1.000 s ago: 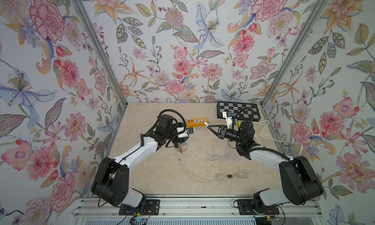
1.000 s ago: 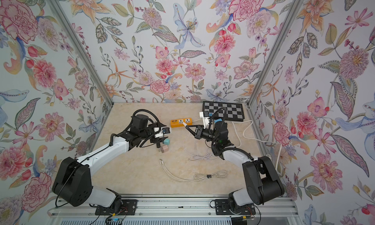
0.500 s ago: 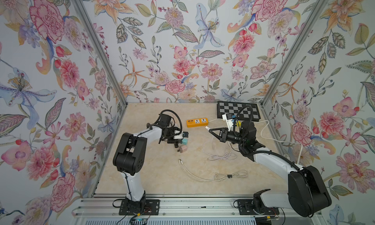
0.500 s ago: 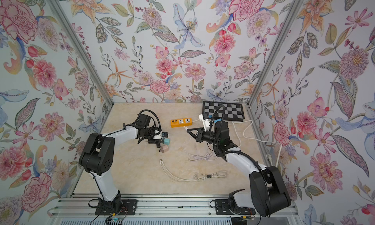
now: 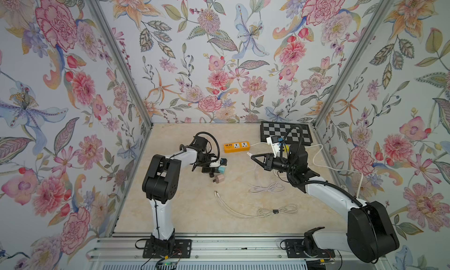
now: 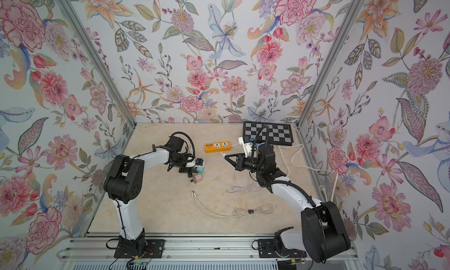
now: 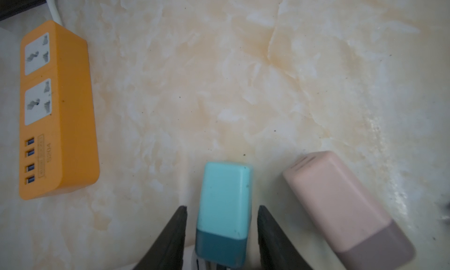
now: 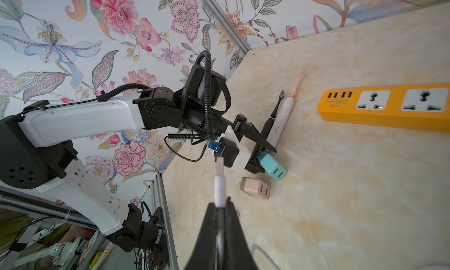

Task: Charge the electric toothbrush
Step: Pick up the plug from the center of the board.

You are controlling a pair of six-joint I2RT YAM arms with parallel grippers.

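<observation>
Just left of centre in a top view, the left gripper (image 5: 218,168) sits low on the tabletop (image 5: 194,208). Its jaws stand narrowly either side of a teal adapter (image 7: 225,200), with slim gaps showing. A pink adapter (image 7: 336,200) lies just beside it. The right wrist view shows two electric toothbrushes side by side, their lower ends hidden by that gripper: a white toothbrush (image 8: 283,115) with pink neck and head, and a slimmer black toothbrush (image 8: 267,127). The orange power strip (image 5: 236,146) lies near, toward upper centre. The right gripper (image 8: 220,204) pinches a white cable plug (image 8: 219,183).
</observation>
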